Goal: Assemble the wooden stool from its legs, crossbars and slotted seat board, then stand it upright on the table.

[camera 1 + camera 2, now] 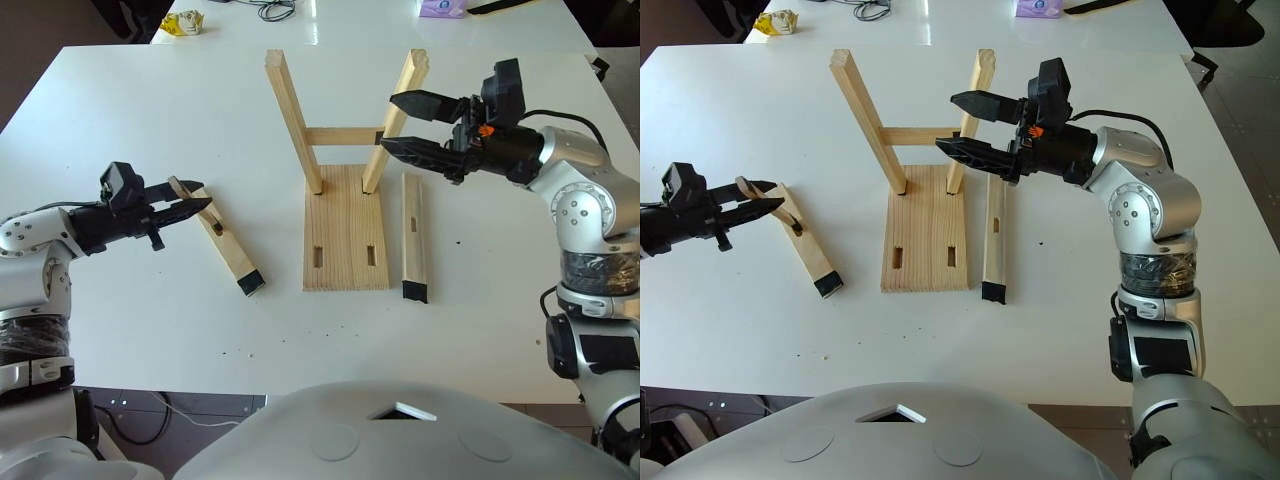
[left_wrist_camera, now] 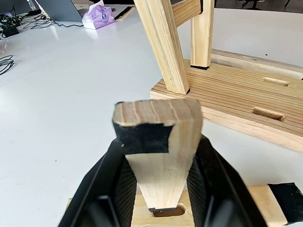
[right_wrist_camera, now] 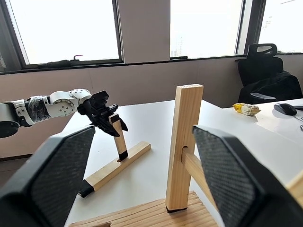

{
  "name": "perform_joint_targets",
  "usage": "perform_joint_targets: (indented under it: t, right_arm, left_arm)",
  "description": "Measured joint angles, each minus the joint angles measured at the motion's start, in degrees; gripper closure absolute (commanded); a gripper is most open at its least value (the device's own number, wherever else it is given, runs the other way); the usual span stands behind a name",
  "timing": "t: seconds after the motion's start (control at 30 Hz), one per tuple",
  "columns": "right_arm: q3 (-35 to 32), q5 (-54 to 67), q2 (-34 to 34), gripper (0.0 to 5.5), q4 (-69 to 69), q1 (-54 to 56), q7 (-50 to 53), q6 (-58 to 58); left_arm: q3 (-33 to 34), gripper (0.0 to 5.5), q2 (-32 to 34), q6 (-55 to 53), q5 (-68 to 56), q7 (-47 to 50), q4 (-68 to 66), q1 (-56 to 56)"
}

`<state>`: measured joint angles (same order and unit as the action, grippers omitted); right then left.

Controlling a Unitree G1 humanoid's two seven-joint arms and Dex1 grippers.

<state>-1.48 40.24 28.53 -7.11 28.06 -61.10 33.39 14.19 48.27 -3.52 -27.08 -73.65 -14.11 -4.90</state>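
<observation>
nearest on the white counter [image 1: 150,110], the seat board [image 1: 345,235] lies flat with two slots bare, a loose leg [image 1: 413,235] just beside it on the right and a slotted leg [image 1: 235,255] lying apart on the left. the left gripper [image 1: 190,205] has its fingers clamped on a short crossbar [image 2: 158,142] that stands in the slotted leg. farther back, the left upright leg [image 1: 295,120] and right upright leg [image 1: 375,170] stand in the board, linked by a joining crossbar [image 1: 340,136]. the right gripper [image 1: 388,122] holds its fingers [image 1: 420,102] spread wide by the right upright leg; i cannot tell if they touch it.
</observation>
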Motion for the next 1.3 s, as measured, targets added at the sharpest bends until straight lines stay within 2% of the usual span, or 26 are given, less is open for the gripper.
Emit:
perform_joint_targets:
  t: [0.8, 1.3]
  right_arm:
    - [1.03, 0.04, 0.08, 1.70, 0.04, 0.01, -0.50, 0.22]
    - [1.50, 0.04, -0.52, 1.70, -0.04, 0.01, 0.54, 0.76]
  left_arm:
    - [2.68, 4.19, 0.70, -0.70, -1.49, -0.07, 3.92, 6.06]
    - [2.41, 4.19, -4.71, -1.76, -4.47, 5.57, 7.72, 10.09]
